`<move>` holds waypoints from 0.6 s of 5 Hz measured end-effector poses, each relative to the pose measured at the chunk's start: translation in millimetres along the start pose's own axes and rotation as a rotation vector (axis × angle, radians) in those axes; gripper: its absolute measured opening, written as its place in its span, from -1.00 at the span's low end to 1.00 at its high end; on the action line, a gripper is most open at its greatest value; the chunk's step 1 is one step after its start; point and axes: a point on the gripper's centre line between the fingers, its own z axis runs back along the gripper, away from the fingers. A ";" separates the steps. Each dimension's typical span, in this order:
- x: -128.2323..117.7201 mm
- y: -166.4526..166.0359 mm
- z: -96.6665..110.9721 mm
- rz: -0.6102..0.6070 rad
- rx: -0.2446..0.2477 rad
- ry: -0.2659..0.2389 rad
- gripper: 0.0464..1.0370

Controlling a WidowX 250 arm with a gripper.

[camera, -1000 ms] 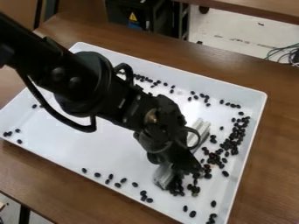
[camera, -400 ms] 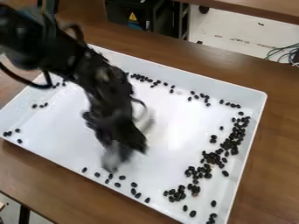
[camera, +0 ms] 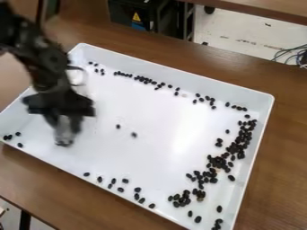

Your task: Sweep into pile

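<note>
Over the left part of the white tray (camera: 150, 117) is my gripper (camera: 64, 137), blurred, its lower end low over the tray floor. Dark beans (camera: 237, 146) lie in a dense band along the tray's right side, curving down to a cluster (camera: 183, 197) at the lower right. A line of beans (camera: 144, 80) follows the far wall. Scattered ones (camera: 113, 181) lie by the near edge, and a small group (camera: 8, 137) sits in the left corner. Two loose beans (camera: 133, 134) rest mid-tray.
The tray's raised walls surround the beans on all sides. A brown wooden table (camera: 287, 148) supports it. Behind stand a black case (camera: 135, 15) and another tabletop edge (camera: 258, 9), with cables (camera: 294, 55) on the floor at the right.
My gripper has moved left from the bean cluster at the lower right to the tray's left side. Two beans now show mid-tray, and more beans are uncovered along the far wall.
</note>
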 end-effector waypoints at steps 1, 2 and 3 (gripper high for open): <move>4.7 27.2 -5.5 0.183 0.021 -0.011 -0.37; 2.9 30.2 -7.2 0.309 0.027 -0.015 -0.37; 13.0 23.1 -20.3 0.273 -0.012 0.023 -0.37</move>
